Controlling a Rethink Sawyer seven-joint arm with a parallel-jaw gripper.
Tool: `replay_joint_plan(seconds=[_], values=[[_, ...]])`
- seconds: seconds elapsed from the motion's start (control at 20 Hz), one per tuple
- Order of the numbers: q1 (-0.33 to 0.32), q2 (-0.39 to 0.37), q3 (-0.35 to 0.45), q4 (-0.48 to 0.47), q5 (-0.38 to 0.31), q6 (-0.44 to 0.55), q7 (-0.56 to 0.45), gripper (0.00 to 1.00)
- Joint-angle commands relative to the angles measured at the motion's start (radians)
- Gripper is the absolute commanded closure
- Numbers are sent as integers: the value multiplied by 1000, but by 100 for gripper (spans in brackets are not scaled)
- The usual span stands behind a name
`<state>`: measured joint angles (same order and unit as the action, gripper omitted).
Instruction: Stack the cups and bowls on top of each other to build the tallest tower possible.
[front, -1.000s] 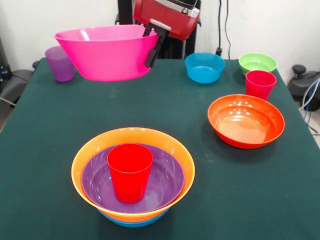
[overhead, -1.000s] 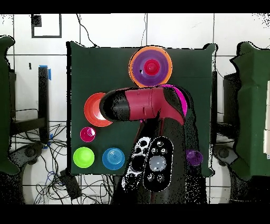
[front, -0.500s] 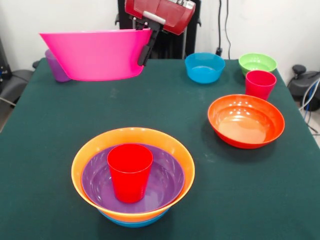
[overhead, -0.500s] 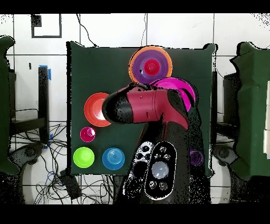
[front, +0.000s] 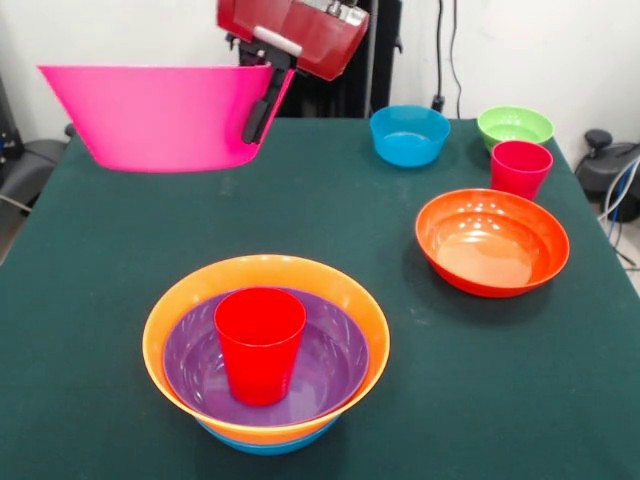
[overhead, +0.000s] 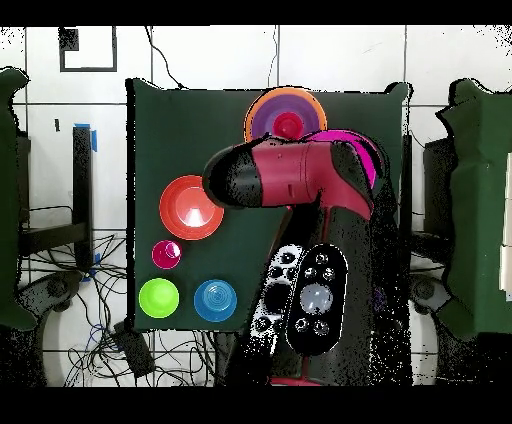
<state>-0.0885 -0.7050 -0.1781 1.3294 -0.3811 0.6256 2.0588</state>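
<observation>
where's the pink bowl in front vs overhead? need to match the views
Front view: the pink bowl hangs in the air at upper left, its rim clamped by the gripper.
Overhead view: only a pink sliver shows at centre right, the rest under the arm.
Shared landmark: the tower, at bottom centre in front, top centre overhead.

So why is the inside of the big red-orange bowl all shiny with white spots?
Front view: the glossy red-orange plastic bowl reflects room lights as small white glints along its inner wall, with a pale sheen on its bottom. Overhead view: the same bowl shows a bright whitish glare on its bottom.
</observation>
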Motion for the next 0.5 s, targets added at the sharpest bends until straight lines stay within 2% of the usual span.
replay_joint_plan(seconds=[0.05,0.5], values=[[-19,128,125,-245,-47,212,-197,100],[-14,278,162,-562,-60,398,-269,100]])
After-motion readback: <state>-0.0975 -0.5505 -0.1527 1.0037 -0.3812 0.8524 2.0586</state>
